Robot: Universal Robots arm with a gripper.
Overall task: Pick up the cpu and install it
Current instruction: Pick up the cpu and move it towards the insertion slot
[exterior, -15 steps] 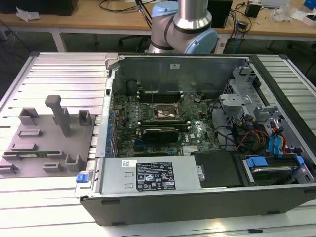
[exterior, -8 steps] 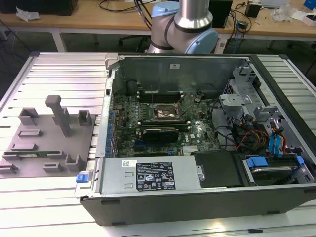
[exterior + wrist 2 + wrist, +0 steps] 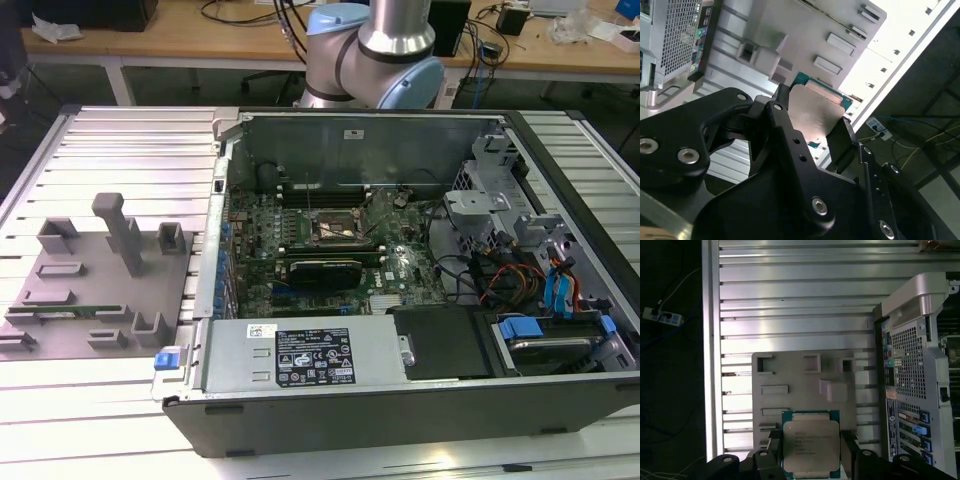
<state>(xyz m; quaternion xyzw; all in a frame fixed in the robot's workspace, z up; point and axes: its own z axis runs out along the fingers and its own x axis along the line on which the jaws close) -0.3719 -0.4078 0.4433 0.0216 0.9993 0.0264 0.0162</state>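
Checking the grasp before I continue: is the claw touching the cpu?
Touching: in the first wrist view, the claw grips the cpu by two opposite edges.

We see the arm (image 3: 375, 50), blue-capped joint and silver tube, at twelve o'clock in the exterior view. In both wrist views, the black gripper (image 3: 811, 452) presses its two fingers (image 3: 847, 450) against opposite edges of the cpu (image 3: 811, 440).

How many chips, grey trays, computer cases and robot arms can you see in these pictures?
Chip: 1, held in the gripper
Grey tray: 1
Computer case: 1
Robot arm: 1
Total: 4
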